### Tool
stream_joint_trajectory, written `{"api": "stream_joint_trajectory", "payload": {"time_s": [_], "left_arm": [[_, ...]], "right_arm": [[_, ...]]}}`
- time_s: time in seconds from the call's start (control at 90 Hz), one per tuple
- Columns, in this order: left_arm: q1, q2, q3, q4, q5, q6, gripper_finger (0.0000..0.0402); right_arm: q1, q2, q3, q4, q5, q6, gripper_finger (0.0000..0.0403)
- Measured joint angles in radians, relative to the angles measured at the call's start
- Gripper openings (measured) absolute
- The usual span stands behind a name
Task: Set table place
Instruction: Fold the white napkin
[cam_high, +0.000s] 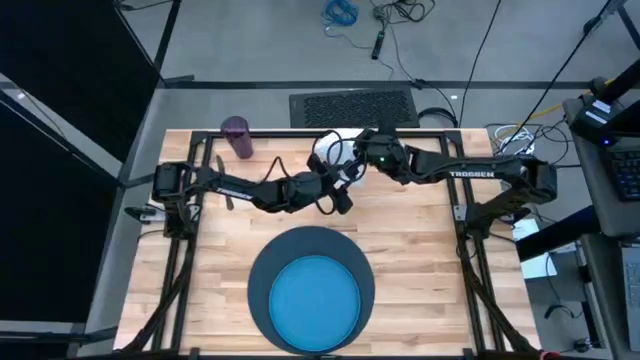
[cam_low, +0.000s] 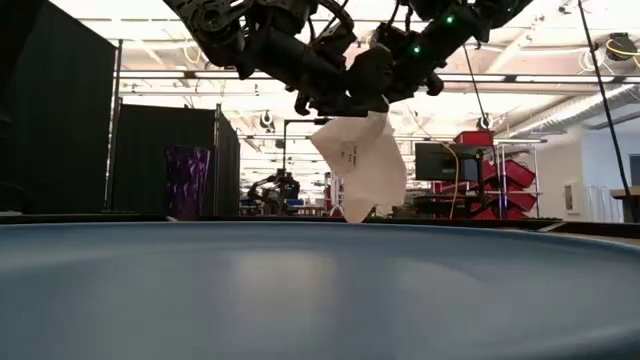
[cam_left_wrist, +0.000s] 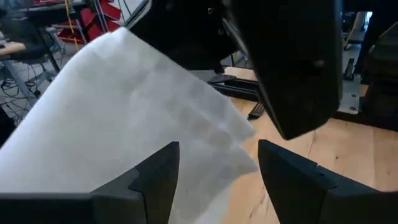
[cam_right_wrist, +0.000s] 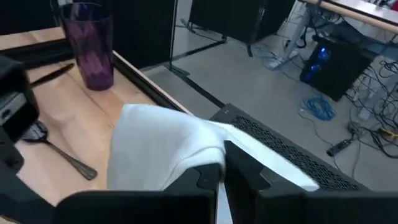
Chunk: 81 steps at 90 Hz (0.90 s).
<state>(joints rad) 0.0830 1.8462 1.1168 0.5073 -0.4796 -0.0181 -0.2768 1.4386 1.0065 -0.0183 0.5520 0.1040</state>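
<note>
A white napkin (cam_low: 365, 165) hangs in the air over the table's far middle, with my right gripper (cam_right_wrist: 221, 171) shut on its top. My left gripper (cam_left_wrist: 217, 168) stands open right beside the napkin (cam_left_wrist: 124, 106), whose lower corner shows between its fingers; I cannot tell whether they touch it. The bright blue plate (cam_high: 315, 297) lies on the dark round mat (cam_high: 262, 285) at the near middle. A purple cup (cam_high: 237, 135) stands upright at the far left. A spoon (cam_right_wrist: 59, 152) lies flat on the wood near it. My right gripper pinches the napkin's upper part (cam_right_wrist: 205, 155) between its two shut fingers; the cloth bunches over the fingers. The fingers come from the table's right, slanting down. The napkin hangs slack below them (cam_low: 372, 185), its lower tip close to the table.
More cutlery (cam_high: 222, 168) lies on the wood near the left arm's base. A dark floor grate (cam_high: 352, 105) lies beyond the table's far edge. Bare wood (cam_high: 420, 250) lies to either side of the mat.
</note>
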Motion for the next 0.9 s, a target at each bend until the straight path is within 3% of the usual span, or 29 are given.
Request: {"api": "stream_joint_trajectory", "payload": {"time_s": [0.333,0.633,0.789,0.9], "left_arm": [[0.006,0.021,0.001,0.013,-0.023,0.005,0.0202],[0.005,0.064,0.002,0.014,-0.044,0.0,0.0202],[0.005,0.068,0.002,0.026,-0.104,0.004,0.0201],[0.002,0.068,0.003,0.024,-0.148,0.004,0.0198]], "right_arm": [[0.028,-0.003,0.0,0.037,-0.086,-0.008,0.0],[0.047,-0.005,-0.001,0.041,-0.08,-0.015,0.0],[0.053,-0.004,-0.001,0.054,-0.209,-0.011,0.0],[0.051,-0.004,-0.001,0.065,-0.221,-0.011,0.0]]}}
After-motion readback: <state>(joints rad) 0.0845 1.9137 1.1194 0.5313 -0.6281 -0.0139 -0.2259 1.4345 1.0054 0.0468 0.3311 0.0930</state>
